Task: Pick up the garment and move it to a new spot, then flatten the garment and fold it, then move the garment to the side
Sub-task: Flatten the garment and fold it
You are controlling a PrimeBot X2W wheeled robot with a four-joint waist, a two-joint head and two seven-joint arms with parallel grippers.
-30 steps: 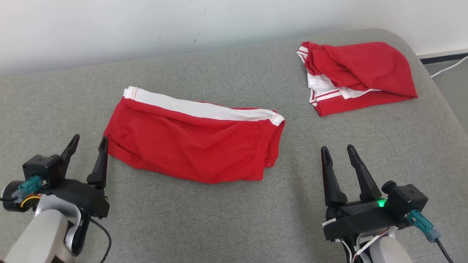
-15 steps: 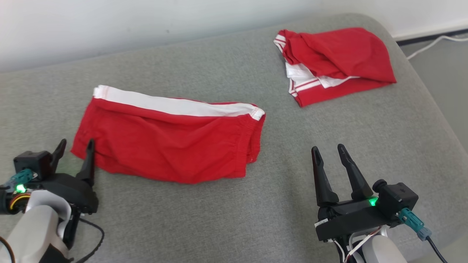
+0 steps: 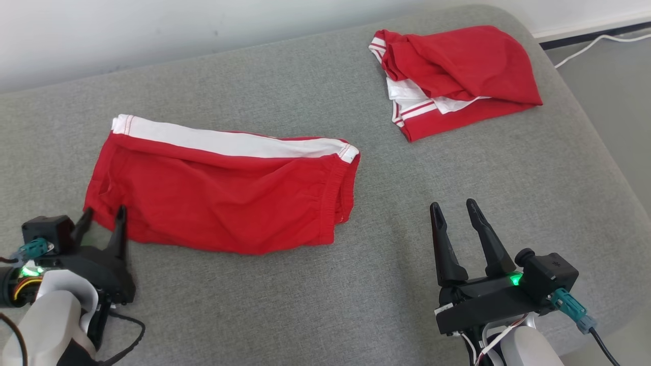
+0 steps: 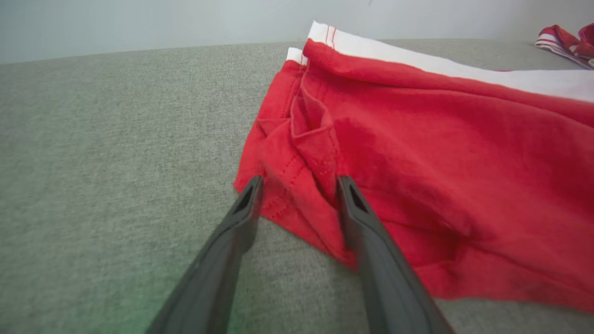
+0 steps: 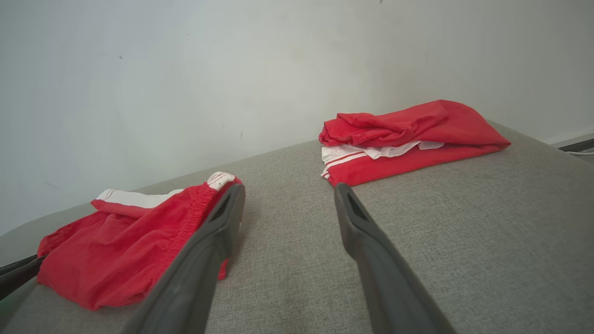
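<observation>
The garment (image 3: 457, 66), a red jersey with red-and-white striped trim, lies bunched and folded over at the far right of the grey cushion; its numerals are hidden. It also shows in the right wrist view (image 5: 408, 130) and as a sliver in the left wrist view (image 4: 564, 39). My left gripper (image 3: 104, 213) is open at the near left. Its fingers straddle the left corner of a second red garment (image 4: 441, 162), far from the jersey. My right gripper (image 3: 452, 205) stands open over bare cushion, well short of the jersey, with nothing between its fingers (image 5: 288, 188).
The second red garment (image 3: 224, 198), with a white band and a gathered waist, lies flat across the middle of the grey cushion (image 3: 508, 168). A pale wall runs behind. The cushion's rounded right edge drops to the floor, where a white cable (image 3: 585, 46) lies.
The head camera has swung right, so the whole scene has slid left. My left gripper has crept onto the second garment's left corner and its jaws have narrowed slightly. The right gripper holds still.
</observation>
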